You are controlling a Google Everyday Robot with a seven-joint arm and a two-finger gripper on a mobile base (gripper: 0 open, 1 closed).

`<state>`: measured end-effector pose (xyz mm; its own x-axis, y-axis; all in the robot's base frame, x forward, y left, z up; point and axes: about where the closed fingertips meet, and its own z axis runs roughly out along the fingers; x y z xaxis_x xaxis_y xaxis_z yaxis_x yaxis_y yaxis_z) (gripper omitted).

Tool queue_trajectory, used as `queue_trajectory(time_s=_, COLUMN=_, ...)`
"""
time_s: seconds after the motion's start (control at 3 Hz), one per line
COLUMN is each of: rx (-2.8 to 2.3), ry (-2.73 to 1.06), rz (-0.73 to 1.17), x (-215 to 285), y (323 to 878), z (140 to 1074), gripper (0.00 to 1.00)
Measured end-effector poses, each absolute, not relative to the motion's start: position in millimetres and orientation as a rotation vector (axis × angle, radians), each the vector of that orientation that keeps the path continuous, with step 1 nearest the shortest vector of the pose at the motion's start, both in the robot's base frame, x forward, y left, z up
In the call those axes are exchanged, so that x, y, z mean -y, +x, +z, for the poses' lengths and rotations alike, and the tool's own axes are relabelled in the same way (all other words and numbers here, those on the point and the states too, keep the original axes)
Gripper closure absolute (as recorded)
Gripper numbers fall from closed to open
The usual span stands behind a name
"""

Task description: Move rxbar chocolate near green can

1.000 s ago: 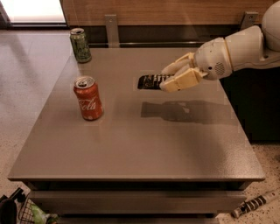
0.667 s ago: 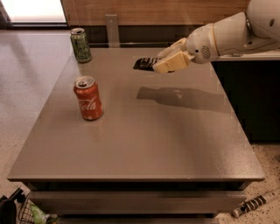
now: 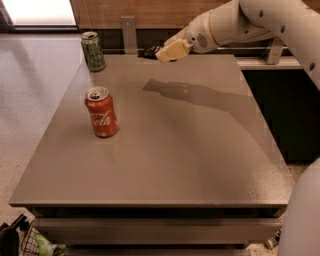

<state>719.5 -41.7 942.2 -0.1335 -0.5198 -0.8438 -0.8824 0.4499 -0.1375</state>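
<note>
A wide grey-brown table [image 3: 190,160] with a smooth, faintly glossy top fills most of the view, and a lower shelf [image 3: 150,227] shows under its front edge. To its left lies a pale speckled floor [image 3: 30,105]. A wood-panelled wall [image 3: 150,10] runs along the back, and bright light pours from an opening [image 3: 40,10] at the top left. A dark cabinet [image 3: 295,115] with a pale ledge [image 3: 257,62] stands to the right. The gripper [image 3: 167,51], closed on the rxbar chocolate [image 3: 149,50], hangs over the table's far edge.
</note>
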Motion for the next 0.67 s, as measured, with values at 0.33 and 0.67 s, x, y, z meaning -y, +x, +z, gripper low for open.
queue_trajectory(time_s=0.33, rx=-1.781, ry=-1.16, rz=0.437, x=20.3, y=745.3, z=942.0, gripper=1.0)
queue_trajectory(time_s=0.67, rx=-1.748, ry=-1.114, rz=0.404, x=7.8, y=763.9, z=943.7, gripper=1.0)
